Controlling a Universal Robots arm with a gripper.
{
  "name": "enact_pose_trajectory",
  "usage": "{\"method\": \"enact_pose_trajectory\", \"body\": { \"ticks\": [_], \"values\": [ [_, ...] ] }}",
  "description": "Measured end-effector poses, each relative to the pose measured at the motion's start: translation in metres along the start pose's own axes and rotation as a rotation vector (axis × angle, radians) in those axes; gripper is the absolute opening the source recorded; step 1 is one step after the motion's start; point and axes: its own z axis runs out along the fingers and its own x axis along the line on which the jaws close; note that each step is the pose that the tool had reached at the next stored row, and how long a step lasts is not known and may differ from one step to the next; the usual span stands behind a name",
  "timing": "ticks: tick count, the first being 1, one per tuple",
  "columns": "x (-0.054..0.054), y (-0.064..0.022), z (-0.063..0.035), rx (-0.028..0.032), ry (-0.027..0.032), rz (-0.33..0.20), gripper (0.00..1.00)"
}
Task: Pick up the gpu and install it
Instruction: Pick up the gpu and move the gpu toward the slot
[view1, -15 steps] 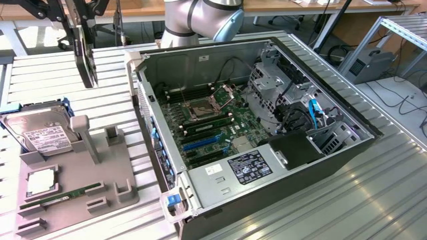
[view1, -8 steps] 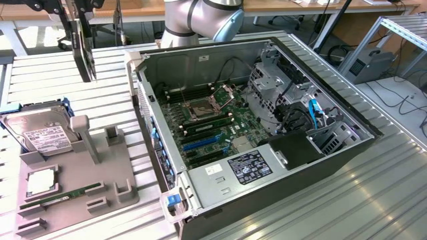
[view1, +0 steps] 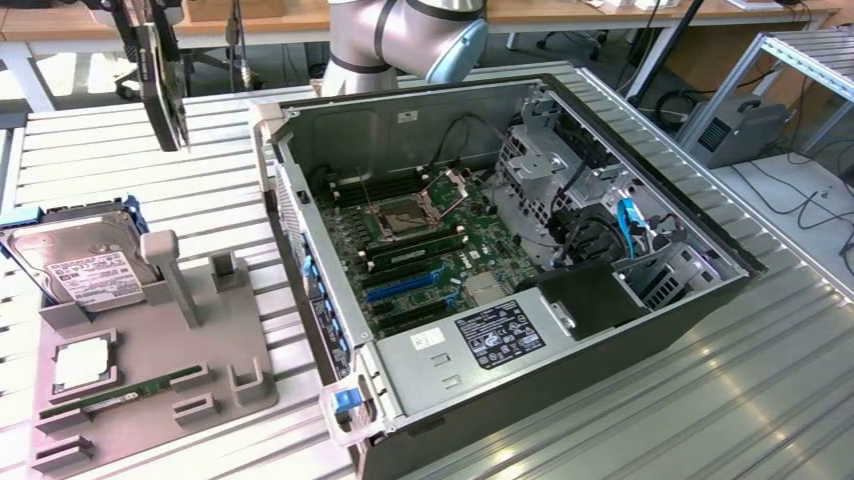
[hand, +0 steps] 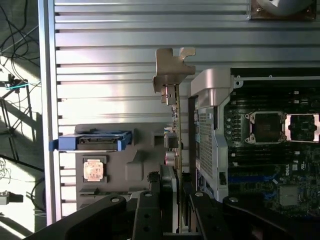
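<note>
Black fingers (hand: 154, 192) of the gripper (hand: 170, 187) press on both flat sides of the gpu (hand: 175, 122), so the hand is mostly closed and holding the card tight. In the wrist view we see the card from its thin edge. Its silver bracket (hand: 173, 67) sticks out at the end far from the hand. The card is up in the air and does not touch the table (hand: 115, 90). In that view it sits between the grey holder (hand: 135, 170) and the open computer case (hand: 207, 100), just beside the case wall. In the exterior view the card hangs like a dark flat board near the top, to the exterior view's left of the case and high over the metal slats. Inside the case is the green board (view1: 427, 250) with blue slots (view1: 400, 287). On the grey holder lie a hard drive (view1: 80, 265), a small square chip (view1: 83, 362) and a thin green stick (view1: 120, 392).
</note>
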Motion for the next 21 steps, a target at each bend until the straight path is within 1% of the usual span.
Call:
{"method": "enact_pose_trajectory", "body": {
  "ticks": [21],
  "values": [
    [-0.001, 0.0058, -0.0276, -0.0044, 0.0000, 0.000, 0.27]
  ]
}}
